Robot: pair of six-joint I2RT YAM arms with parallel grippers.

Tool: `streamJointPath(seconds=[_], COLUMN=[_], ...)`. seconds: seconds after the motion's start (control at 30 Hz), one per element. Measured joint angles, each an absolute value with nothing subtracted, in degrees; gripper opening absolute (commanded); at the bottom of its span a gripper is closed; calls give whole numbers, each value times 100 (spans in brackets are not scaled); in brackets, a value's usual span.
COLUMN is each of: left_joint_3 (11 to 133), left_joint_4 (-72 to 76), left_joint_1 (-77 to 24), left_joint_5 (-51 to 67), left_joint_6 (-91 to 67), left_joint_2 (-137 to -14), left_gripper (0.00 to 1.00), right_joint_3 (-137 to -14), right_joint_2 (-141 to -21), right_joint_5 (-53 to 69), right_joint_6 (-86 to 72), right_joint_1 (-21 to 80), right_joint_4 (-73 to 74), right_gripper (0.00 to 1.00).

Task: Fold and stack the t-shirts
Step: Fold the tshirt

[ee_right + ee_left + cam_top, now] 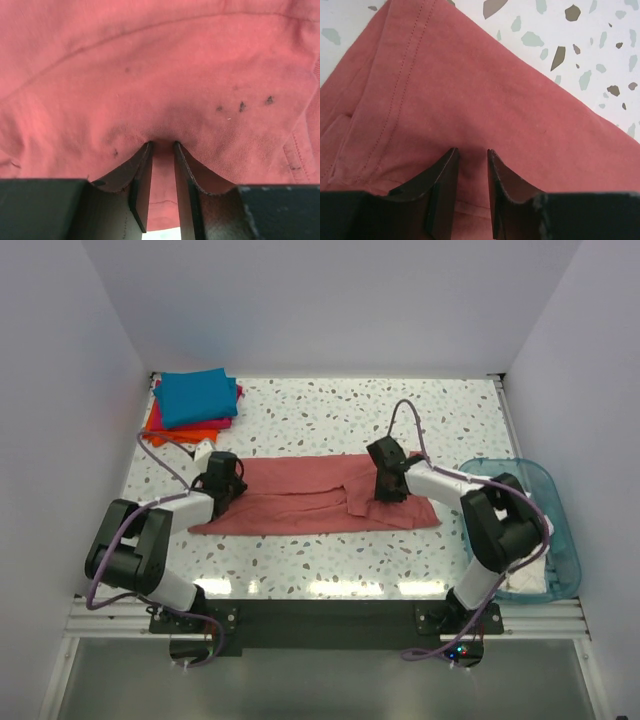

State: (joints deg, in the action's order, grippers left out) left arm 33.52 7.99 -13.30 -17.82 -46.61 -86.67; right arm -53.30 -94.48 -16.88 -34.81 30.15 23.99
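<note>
A part of the salmon-red t-shirt [300, 505] is under the slightly open fingers of the right gripper [162, 146], where the cloth is puckered around the tips. Another part, beside the stitched hem, is under the still open fingers of the left gripper [471, 154]. The shirt is spread as a long band across the middle of the speckled table [330, 410], and at the far left corner a folded teal-blue t-shirt [197, 396] is laid on an orange t-shirt [172, 432], well apart from it.

Overhead; wrist cameras close (shared shirt [300, 502]).
</note>
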Motion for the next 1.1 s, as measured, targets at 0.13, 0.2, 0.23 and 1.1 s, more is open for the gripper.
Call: streamJointPath(seconds=[0.13, 0.2, 0.23, 1.1], left_joint_3=[3216, 3085, 3015, 3098], left_joint_4=[991, 1037, 1031, 80], left_joint_1=[-1441, -1544, -1603, -4482], left_joint_5=[-2018, -2108, -2143, -1564], left_joint_6=[-4762, -4849, -4886, -5153], left_joint_2=[-8656, -8547, -8475, -7467], left_gripper=[30, 30, 30, 44], right_joint_3=[-6316, -6960, -7349, -12897], right_joint_2=[-10278, -10772, -11052, -14335], right_joint_5=[-1568, -1496, -1479, -1240], right_joint_6=[-3288, -3162, -3089, -834], right_joint_1=[2644, 2427, 2320, 1959], right_joint_4=[2545, 2609, 2700, 3774], right_gripper=[30, 31, 31, 83])
